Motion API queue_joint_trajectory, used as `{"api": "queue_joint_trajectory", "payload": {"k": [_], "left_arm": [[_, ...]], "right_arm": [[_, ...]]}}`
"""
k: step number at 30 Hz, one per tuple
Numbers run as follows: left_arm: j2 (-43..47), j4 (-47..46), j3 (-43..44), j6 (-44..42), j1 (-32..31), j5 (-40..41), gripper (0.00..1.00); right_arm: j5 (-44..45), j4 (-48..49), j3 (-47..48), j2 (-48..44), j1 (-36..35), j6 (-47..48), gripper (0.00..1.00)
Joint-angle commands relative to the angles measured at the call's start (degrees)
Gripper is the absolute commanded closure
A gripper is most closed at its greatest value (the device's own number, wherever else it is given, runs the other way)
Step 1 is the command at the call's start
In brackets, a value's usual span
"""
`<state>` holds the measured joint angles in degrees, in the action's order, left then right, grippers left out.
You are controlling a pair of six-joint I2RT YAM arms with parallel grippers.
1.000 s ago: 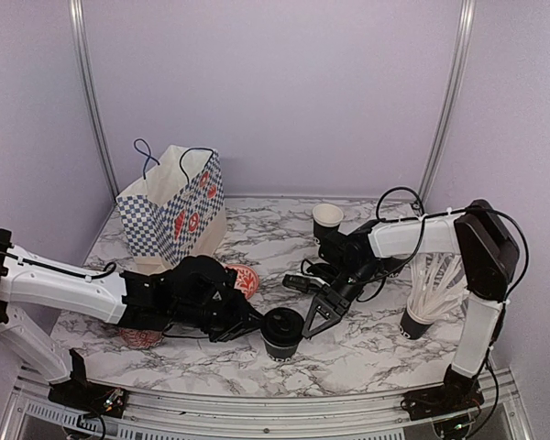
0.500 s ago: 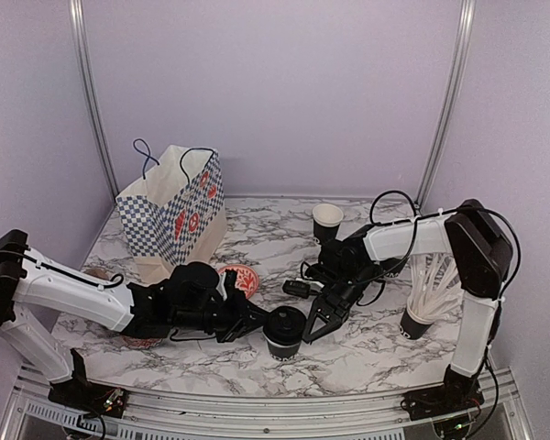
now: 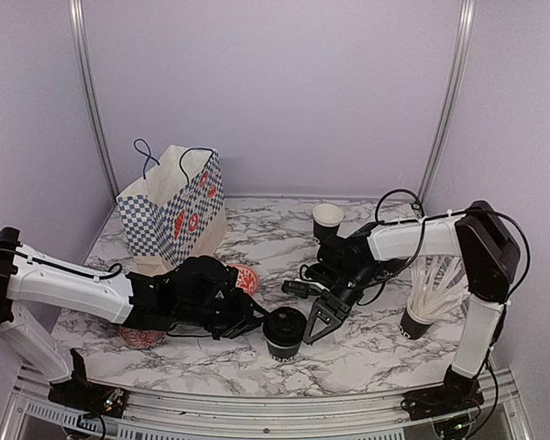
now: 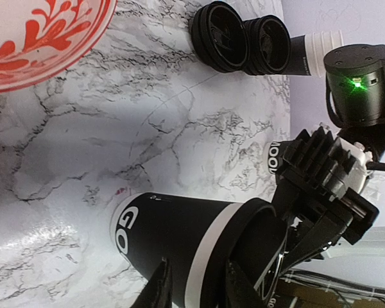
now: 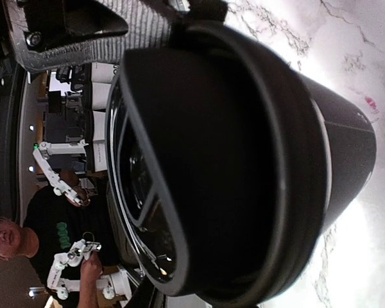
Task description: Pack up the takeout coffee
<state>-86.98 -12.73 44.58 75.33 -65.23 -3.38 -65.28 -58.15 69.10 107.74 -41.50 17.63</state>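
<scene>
Left arm lies low across the table (image 3: 371,344); left gripper (image 3: 255,318) slightly parted beside coffee cup (image 3: 282,341). Right arm elbows down; right gripper (image 3: 313,321) at lid (image 3: 283,324), grip unclear.

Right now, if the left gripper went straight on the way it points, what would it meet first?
The lidded black cup, directly ahead of the left gripper. Its fingers are at the cup's side; I cannot tell whether they touch it. The right gripper is just beyond the cup.
</scene>
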Motion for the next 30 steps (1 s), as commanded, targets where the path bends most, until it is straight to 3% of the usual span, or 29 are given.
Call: {"api": "queue_joint_trajectory", "payload": {"k": [1,4,10,12,19,30], "left_arm": [[-0.5,17.4,4.7,-6.8,-2.8,-1.2,0.69],[0.2,19.8,5.5,-7.6,-2.7,0.6,0.67],[4.9,23.0,6.4,-8.0,-3.2,5.6,0.45],[6.4,23.0,6.9,-8.2,-3.5,6.6,0.42],[8.0,23.0,6.2,-8.2,-5.4,7.4,0.39],[13.3,25.7,3.2,-9.1,-7.7,11.0,0.39]], "right_arm": [[5.7,11.7,0.3,-1.4,-1.5,1.0,0.77],[6.5,11.9,0.5,-2.0,-1.5,0.7,0.75],[5.6,11.0,1.4,-4.1,-1.6,1.6,0.69],[5.5,10.9,1.2,-5.0,-1.7,1.7,0.67],[6.2,10.3,1.0,-7.3,-1.7,2.4,0.6],[9.5,8.8,1.5,-8.1,-1.5,4.9,0.61]]}}
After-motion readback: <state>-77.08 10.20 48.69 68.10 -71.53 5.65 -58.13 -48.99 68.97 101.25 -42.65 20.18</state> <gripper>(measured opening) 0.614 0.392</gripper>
